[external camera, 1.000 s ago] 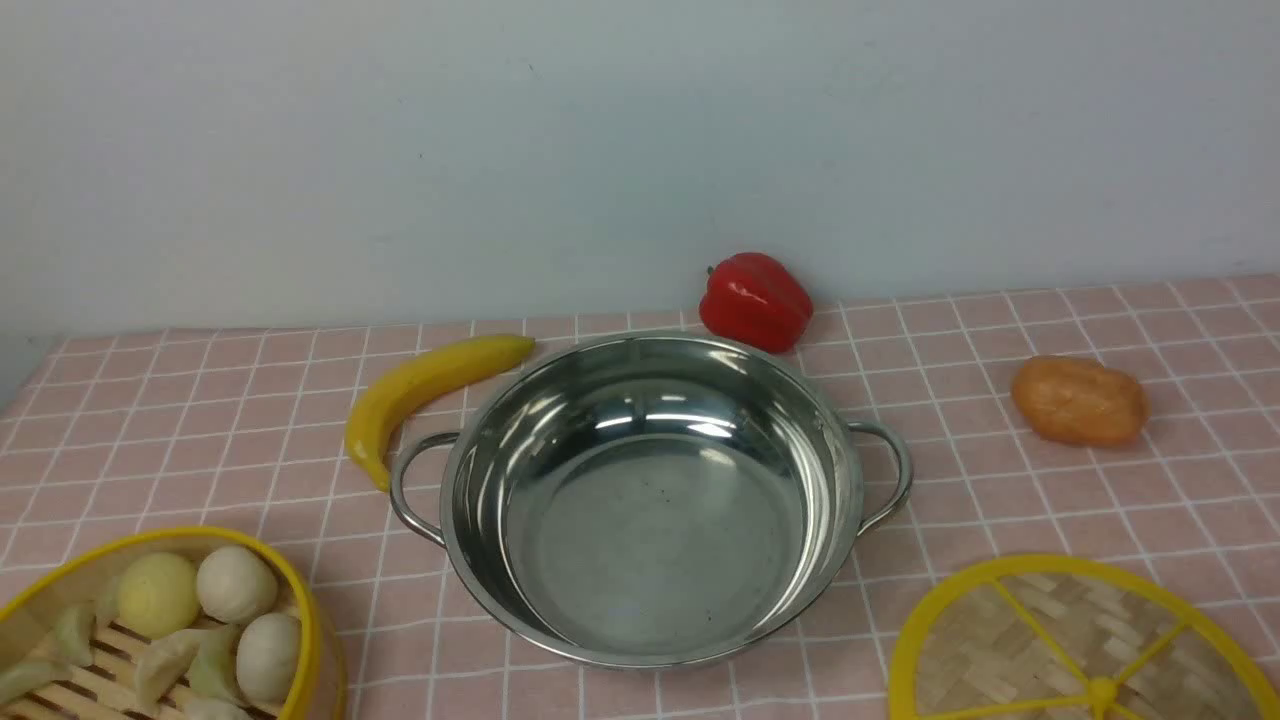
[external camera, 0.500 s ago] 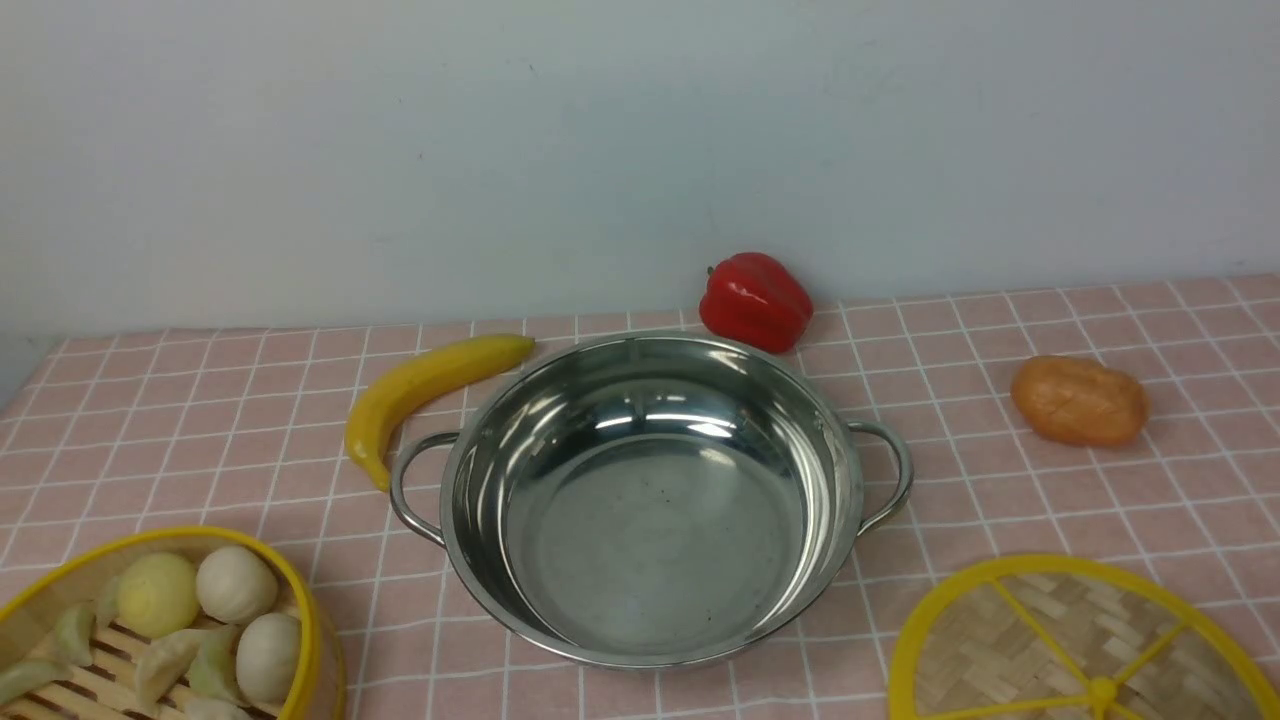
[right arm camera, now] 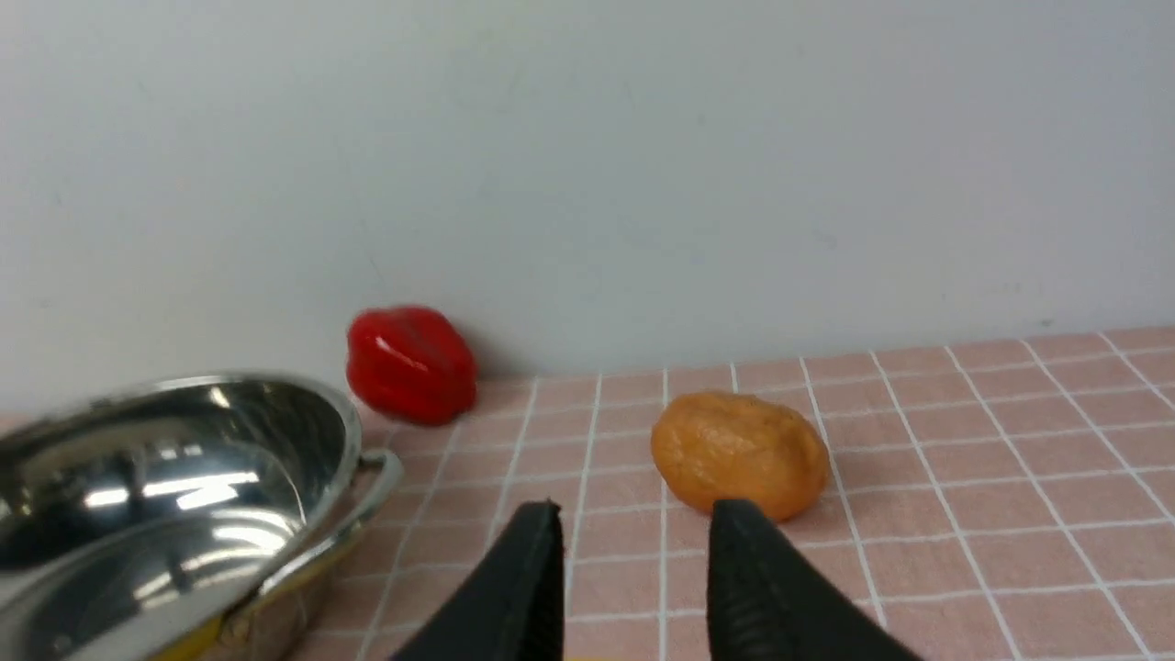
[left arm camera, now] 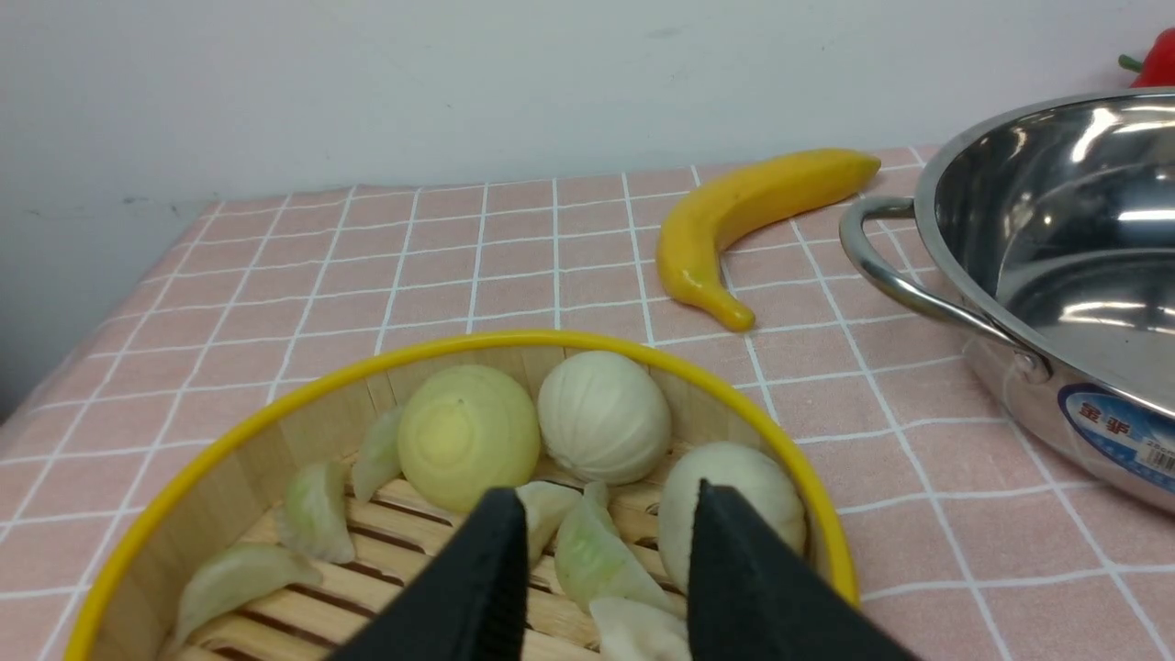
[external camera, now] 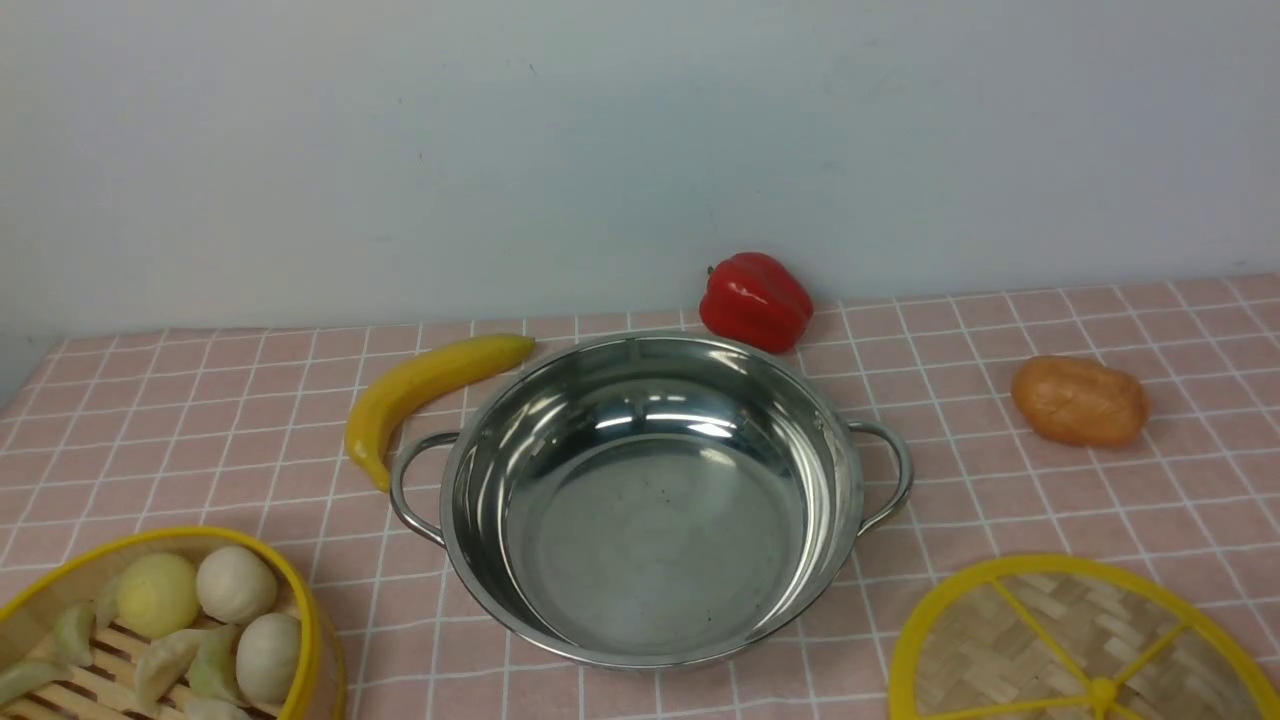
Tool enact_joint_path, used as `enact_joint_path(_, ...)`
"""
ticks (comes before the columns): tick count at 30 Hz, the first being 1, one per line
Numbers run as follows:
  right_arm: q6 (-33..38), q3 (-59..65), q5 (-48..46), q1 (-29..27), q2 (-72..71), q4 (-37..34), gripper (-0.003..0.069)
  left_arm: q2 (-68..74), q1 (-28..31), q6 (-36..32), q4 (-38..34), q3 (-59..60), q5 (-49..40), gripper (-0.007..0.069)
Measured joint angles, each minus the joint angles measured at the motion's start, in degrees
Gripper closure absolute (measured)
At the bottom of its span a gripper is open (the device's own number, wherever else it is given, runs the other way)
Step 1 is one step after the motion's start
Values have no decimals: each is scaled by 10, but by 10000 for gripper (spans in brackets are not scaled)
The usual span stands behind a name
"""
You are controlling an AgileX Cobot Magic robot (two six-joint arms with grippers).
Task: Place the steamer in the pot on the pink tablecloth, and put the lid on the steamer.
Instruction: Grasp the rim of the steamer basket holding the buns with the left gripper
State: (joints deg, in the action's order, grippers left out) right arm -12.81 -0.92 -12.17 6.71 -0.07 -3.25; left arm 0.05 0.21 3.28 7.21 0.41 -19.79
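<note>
The steel pot [external camera: 650, 500] stands empty in the middle of the pink tablecloth [external camera: 200, 420]. The steamer [external camera: 150, 630], with pale buns and dumplings on its slatted floor, sits at the front left. The lid [external camera: 1080, 650] lies flat at the front right. Neither gripper shows in the front view. In the left wrist view my left gripper [left arm camera: 606, 500] is open above the steamer [left arm camera: 275, 441], holding nothing, with the pot [left arm camera: 1056, 266] off to one side. In the right wrist view my right gripper [right arm camera: 633, 514] is open and empty above the cloth; the lid is out of that view.
A yellow banana [external camera: 420, 385] lies just left of the pot's left handle. A red pepper [external camera: 755, 300] sits behind the pot by the wall. An orange lump [external camera: 1080, 400] lies at the right, just beyond my right gripper in the wrist view [right arm camera: 739, 450].
</note>
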Motion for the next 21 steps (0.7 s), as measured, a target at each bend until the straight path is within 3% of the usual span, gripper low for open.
enact_joint_path(5,5,-109,-33,0,-1,-7,416,0,0,0,0,0,0,382)
enact_joint_path(13,28,-354,-326,0,76,-65,416,0,0,0,0,0,1,382)
enact_joint_path(21,28,-391,-378,0,114,-159,416,0,0,0,0,0,1,382)
